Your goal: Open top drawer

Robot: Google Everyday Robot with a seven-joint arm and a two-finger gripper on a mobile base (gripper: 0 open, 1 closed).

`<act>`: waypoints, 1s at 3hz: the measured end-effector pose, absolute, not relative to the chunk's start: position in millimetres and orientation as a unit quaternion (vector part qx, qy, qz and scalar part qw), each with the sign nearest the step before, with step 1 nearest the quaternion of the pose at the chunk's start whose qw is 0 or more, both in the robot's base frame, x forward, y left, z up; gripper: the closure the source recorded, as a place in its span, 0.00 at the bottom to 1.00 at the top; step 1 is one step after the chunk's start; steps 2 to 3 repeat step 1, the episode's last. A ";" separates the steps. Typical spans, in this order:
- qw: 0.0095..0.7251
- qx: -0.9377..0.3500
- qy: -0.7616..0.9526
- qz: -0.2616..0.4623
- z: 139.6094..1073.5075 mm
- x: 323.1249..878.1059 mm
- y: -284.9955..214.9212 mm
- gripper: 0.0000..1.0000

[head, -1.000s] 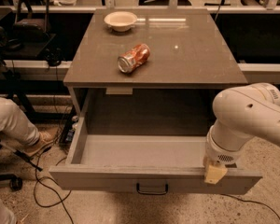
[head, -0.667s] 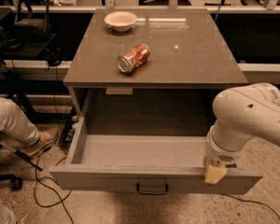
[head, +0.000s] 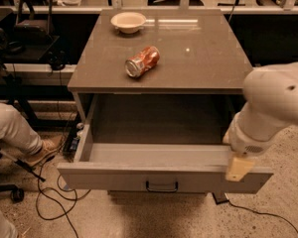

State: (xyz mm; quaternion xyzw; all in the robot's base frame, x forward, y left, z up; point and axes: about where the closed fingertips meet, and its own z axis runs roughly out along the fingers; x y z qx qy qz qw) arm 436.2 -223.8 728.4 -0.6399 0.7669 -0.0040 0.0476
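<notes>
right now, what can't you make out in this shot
All in the camera view:
1. The gripper, at the right end of the top drawer front edge, is visible below the white arm; contact with the drawer is unclear.
2. The drawer's right inner wall is behind the arm.
3. Whatever lies below the drawer is hidden by its open box.
4. The can label is too small to read.
5. The person is cut off by the left edge.

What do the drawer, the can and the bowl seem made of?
The drawer looks like matte laminated board; the can, metal with a shiny end; the bowl, pale smooth ceramic or plastic. The end effector, at the drawer's right front corner, seems beige plastic.
</notes>
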 end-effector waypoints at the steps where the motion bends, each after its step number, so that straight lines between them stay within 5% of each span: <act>1: 0.066 -0.633 0.771 -0.015 762.8 449.5 -241.1 0.00; 3: 0.066 -0.633 0.771 -0.015 762.8 449.5 -241.1 0.00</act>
